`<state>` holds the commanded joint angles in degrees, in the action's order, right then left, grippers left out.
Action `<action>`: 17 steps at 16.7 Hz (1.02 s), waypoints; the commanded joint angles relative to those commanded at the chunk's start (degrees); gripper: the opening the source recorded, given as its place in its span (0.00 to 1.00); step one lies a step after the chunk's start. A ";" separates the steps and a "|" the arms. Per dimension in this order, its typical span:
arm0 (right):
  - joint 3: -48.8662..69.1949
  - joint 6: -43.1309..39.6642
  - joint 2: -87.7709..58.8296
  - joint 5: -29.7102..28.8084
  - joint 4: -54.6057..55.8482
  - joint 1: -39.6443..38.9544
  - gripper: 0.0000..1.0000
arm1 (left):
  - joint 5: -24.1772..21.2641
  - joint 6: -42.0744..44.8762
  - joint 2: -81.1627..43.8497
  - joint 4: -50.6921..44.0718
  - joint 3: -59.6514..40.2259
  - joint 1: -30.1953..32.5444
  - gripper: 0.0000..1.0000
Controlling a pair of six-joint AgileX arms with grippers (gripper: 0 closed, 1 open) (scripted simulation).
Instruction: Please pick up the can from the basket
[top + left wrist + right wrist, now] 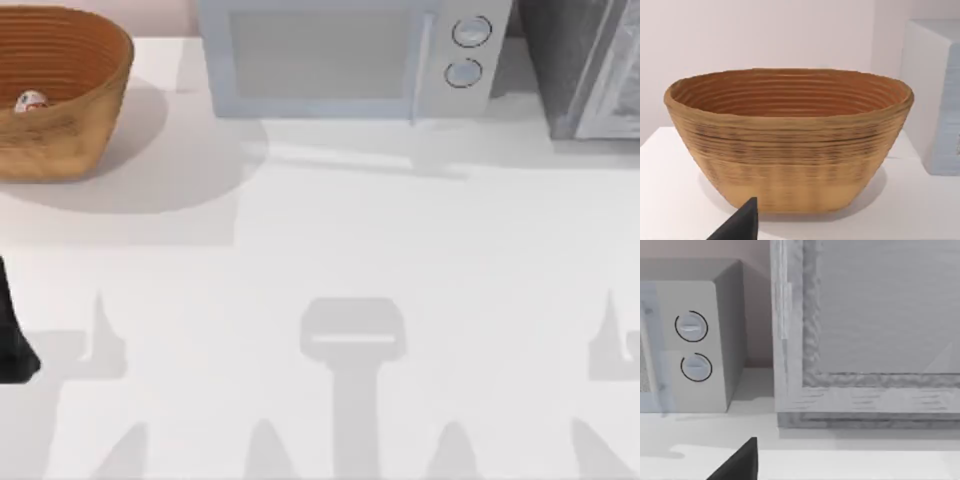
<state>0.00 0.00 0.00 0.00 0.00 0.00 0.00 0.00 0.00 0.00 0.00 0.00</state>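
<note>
The table (330, 260) takes up most of the top view, white and bare through the middle. Along the back sit a microwave (350, 55) and, at the far right, a grey cabinet (590, 65). The right wrist view looks straight at those two, so the right arm seems parked over there, away from the job.

Next size down is the basket (60, 95), back left corner of the table, well apart from the microwave. From the left wrist view it's a wide woven bowl with tall sloped walls and a ribbed orange inside (790, 145).

A dark bit of the left arm (15, 340) pokes in at the left edge of the top view, near the front and well short of the basket. Its camera is aimed level at the basket's side. A dark finger tip (740, 225) shows in the corner, but how far the fingers are spread can't be told — same story with the right one (737, 462). Neither seems to be holding anything.

Smallest thing: the can (31, 101), white and red, down inside the basket near its left side.

What could go wrong? The can is tiny and sits deep behind a high rim, so a low, sideways approach would likely bump the wall and shove the whole basket. It probably needs to come in from above — and a loose grab on something that small could knock it over or roll it away.
</note>
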 joint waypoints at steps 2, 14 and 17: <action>0.00 0.00 0.00 0.00 0.00 0.00 1.00 | 0.00 0.00 0.00 0.00 0.00 0.00 1.00; 0.00 0.00 0.00 0.00 0.00 0.00 1.00 | 0.64 2.77 -28.63 -13.08 -39.90 -4.73 1.00; 0.00 0.00 0.00 0.00 0.00 0.00 1.00 | 0.00 3.64 -44.37 -21.19 -56.20 -5.95 1.00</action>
<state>0.00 0.00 0.00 0.00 0.00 0.00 0.00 3.64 -44.37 -21.19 -56.20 -5.95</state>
